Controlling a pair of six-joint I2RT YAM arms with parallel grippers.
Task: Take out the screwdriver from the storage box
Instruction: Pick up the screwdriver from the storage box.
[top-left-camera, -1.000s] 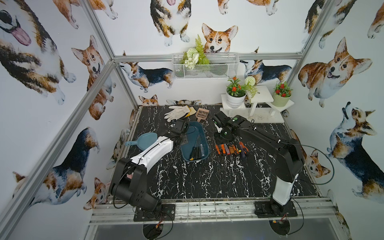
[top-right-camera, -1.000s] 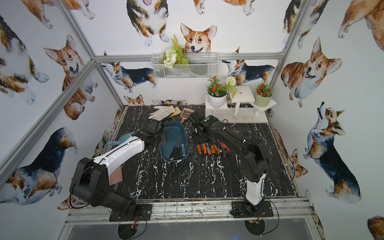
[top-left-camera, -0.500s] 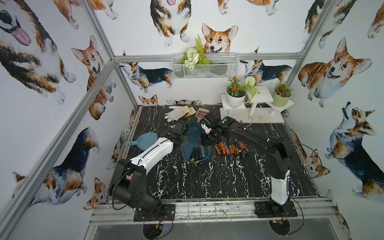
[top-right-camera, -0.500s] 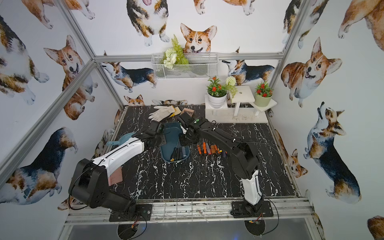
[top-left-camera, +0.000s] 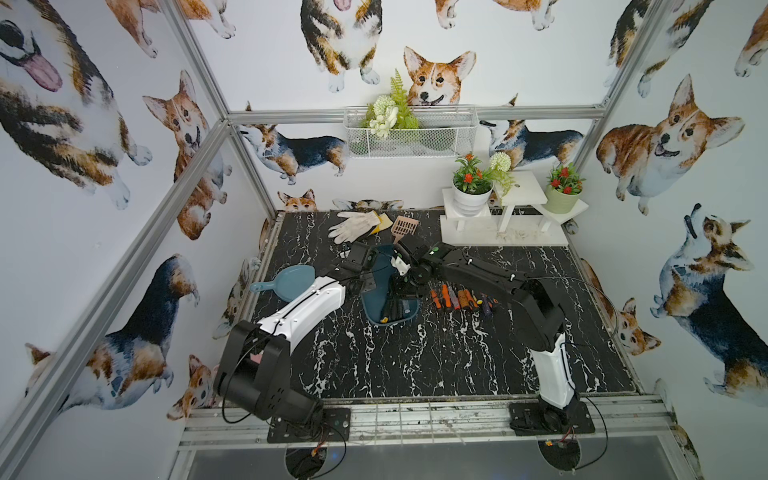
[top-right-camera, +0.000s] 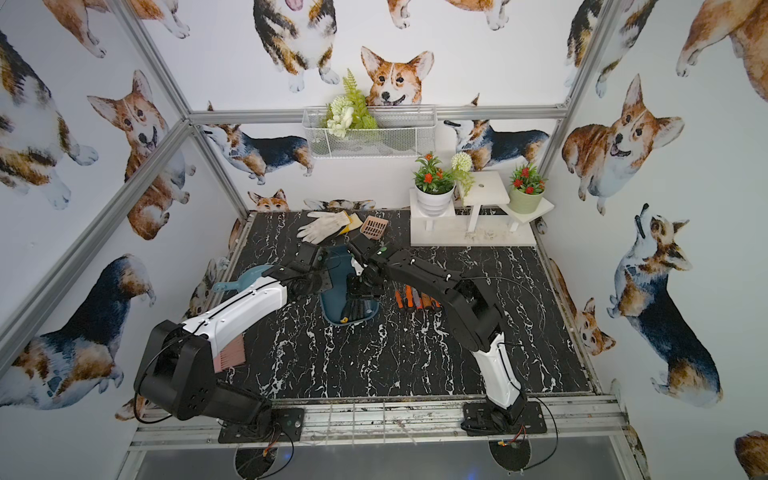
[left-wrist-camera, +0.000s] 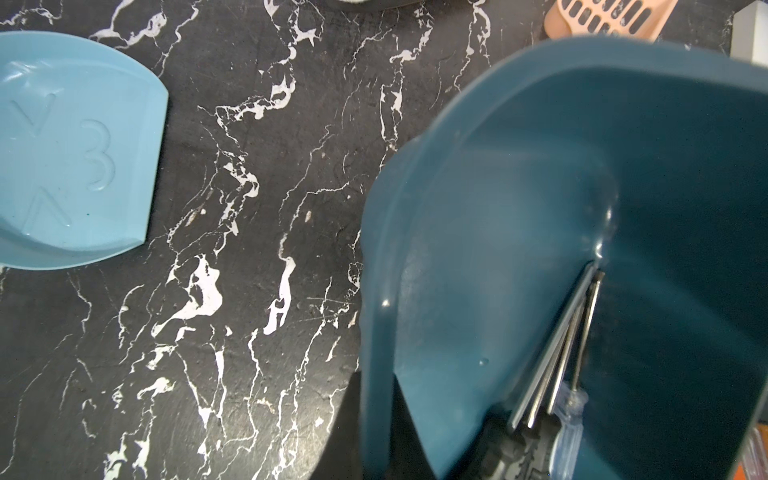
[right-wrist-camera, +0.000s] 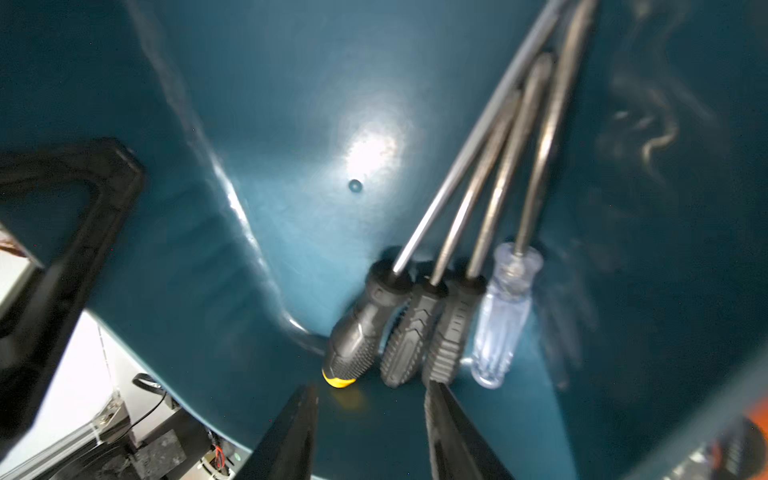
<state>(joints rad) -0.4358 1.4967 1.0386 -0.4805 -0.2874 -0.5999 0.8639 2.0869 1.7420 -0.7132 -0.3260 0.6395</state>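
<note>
The dark teal storage box (top-left-camera: 374, 305) (top-right-camera: 331, 303) stands flat on the black marble table. My left gripper (top-left-camera: 368, 272) (left-wrist-camera: 376, 436) is shut on the box's side rim (left-wrist-camera: 415, 174). Several screwdrivers (top-left-camera: 395, 309) (right-wrist-camera: 409, 336) lie side by side against the near end: three with black handles, one of them yellow-capped (right-wrist-camera: 359, 336), and one with a clear handle (right-wrist-camera: 503, 316). My right gripper (top-left-camera: 405, 286) (right-wrist-camera: 372, 386) hangs open inside the box, just above the handle ends and touching none.
Several orange-handled screwdrivers (top-left-camera: 457, 299) lie in a row on the table right of the box. A light blue scoop (top-left-camera: 291, 282) sits to its left. Behind are a white glove (top-left-camera: 357, 224), a peach slotted scoop (top-left-camera: 403, 226) and a white stand with flower pots (top-left-camera: 498, 224).
My right arm has swung left from beside the row of orange screwdrivers to over the box. The box has stayed nearly where it was in my left gripper's hold.
</note>
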